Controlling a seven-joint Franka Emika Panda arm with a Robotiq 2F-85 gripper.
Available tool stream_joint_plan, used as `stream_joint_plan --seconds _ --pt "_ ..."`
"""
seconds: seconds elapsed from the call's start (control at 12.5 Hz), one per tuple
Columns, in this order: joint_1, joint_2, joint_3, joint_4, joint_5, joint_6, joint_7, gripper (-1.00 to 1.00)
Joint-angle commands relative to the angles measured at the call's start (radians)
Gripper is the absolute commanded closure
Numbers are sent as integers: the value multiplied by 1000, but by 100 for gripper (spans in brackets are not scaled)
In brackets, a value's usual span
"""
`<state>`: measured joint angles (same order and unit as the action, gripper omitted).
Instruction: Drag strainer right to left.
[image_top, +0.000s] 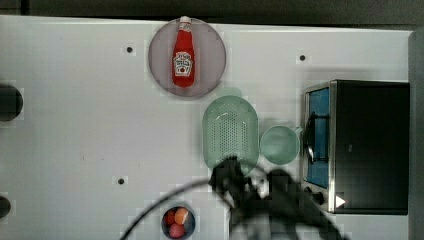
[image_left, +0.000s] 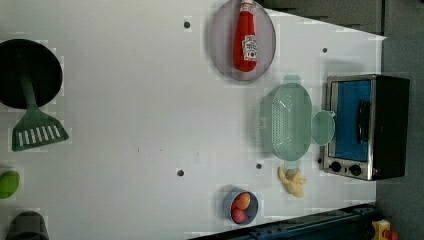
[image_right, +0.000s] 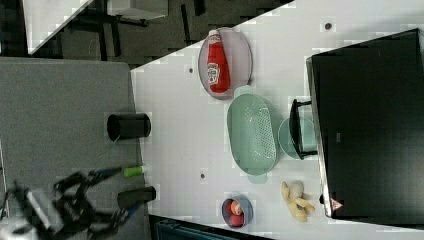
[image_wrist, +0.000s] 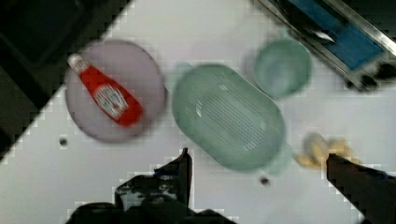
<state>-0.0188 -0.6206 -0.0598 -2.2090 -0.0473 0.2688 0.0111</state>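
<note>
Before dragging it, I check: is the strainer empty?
Empty. The strainer sits upright, its holed bottom bare in the left view.

A ketchup bottle (image_top: 183, 58) lies on a grey plate (image_top: 212, 42) at the table's far edge. A mint cup (image_top: 279, 145) sits just left of the toaster oven (image_top: 370, 147) in the top view, and a bowl of fruit (image_top: 177, 222) at the near edge.

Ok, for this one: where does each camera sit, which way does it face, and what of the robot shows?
Top view: overhead, looking straight down at the strainer; the dark arm enters from the bottom edge.
Left view: high, looking down the table past a spatula.
Right view: high, from the oven's side.
Wrist view: on the arm, looking down; the open end effector frames the strainer.
All four share the strainer, cup and ketchup bottle.
</note>
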Motion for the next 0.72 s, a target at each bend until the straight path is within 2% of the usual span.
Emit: stream_joint_plan --seconds 0.08,0.72 --pt "-5 201 18 -145 2 102 111 -100" --pt "-1 661 29 -181 3 524 504 -100"
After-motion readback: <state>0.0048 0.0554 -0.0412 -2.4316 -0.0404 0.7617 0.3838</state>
